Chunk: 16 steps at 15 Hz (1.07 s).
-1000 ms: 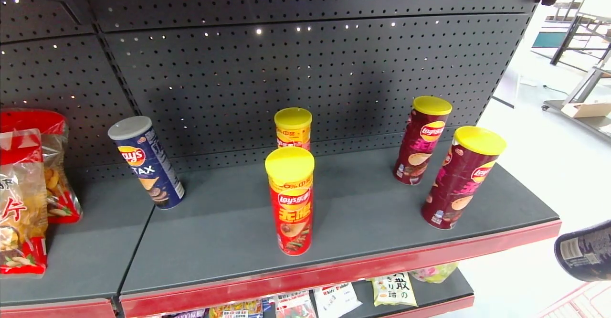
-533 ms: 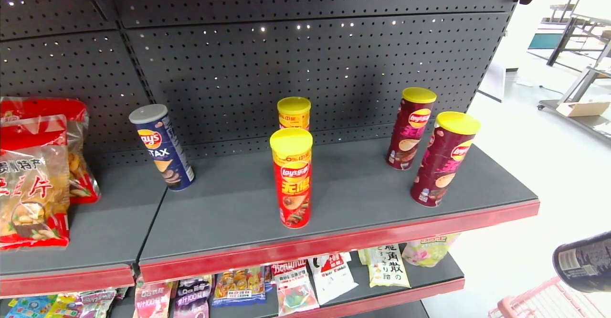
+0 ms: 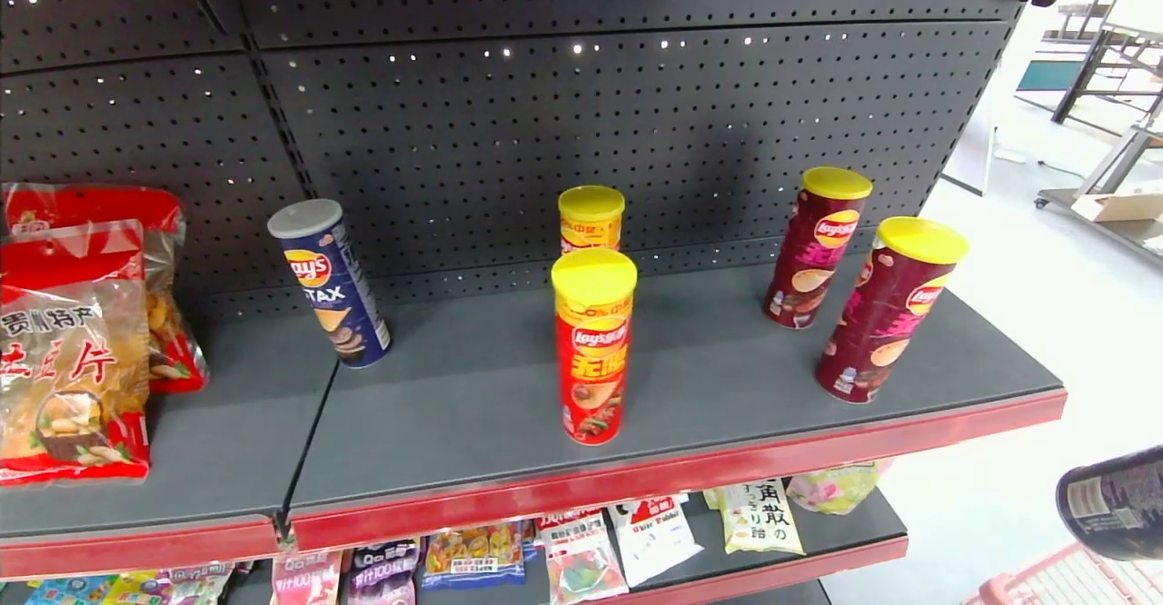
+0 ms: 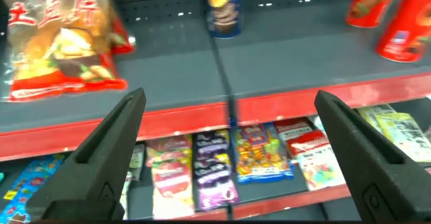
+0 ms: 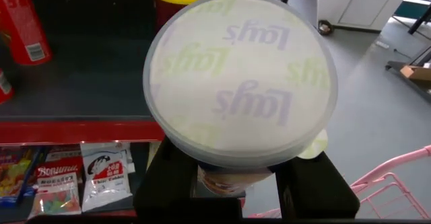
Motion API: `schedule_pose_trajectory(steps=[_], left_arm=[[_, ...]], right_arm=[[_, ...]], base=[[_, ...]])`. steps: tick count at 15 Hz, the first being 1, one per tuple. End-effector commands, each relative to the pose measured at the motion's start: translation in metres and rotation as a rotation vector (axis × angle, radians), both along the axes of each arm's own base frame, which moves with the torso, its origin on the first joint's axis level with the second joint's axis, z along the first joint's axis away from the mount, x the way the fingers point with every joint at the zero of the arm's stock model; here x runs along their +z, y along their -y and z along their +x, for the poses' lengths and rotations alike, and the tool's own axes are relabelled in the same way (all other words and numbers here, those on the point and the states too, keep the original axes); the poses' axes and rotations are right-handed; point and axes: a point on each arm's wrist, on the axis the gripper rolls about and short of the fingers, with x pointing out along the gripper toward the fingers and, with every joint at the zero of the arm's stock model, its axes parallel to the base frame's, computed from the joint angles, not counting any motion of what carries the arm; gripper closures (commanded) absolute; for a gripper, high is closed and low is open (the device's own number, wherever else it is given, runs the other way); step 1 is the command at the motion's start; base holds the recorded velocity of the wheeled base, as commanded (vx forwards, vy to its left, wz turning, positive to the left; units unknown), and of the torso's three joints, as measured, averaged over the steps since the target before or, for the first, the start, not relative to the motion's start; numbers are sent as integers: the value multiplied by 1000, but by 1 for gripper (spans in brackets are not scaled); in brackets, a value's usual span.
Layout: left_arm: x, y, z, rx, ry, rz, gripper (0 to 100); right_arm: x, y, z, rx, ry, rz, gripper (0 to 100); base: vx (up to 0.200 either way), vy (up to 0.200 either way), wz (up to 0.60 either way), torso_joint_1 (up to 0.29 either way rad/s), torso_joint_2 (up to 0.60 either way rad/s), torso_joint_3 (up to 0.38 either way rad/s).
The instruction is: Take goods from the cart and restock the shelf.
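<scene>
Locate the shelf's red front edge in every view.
Head view: red front edge slants across the lower half.
Left wrist view: the edge runs behind the open left gripper.
Right wrist view: the edge disappears behind the held can.
Shared landmark: snack packets directly beneath it.

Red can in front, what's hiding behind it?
Another yellow-lidded can stands behind the red can. Only its lid and top band show; its lower part is covered.

Head camera shift only: drawn back and downward over the last second. Snack packets (image 3: 581, 555) on lower shelf (image 3: 818, 564) and pink cart rim (image 3: 1072, 578) newly in frame.
</scene>
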Motion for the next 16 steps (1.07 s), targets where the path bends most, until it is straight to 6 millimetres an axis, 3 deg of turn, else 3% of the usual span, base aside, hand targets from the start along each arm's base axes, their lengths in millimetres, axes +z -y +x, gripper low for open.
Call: schedule_pose_trajectory(steps=[1,14,16], left_arm=[[0,0,0,1,1,-1,0],[0,0,0,0,1,1,0],[0,0,0,0,1,-1,0]], right_arm=[[0,0,1,1,-4,0,100],[0,0,2,4,-13,-2,100],[0,0,3,4,-14,-2,100]], base=[[0,200,0,2,-2,2],[0,200,0,0,3,0],[0,0,0,0,0,0]])
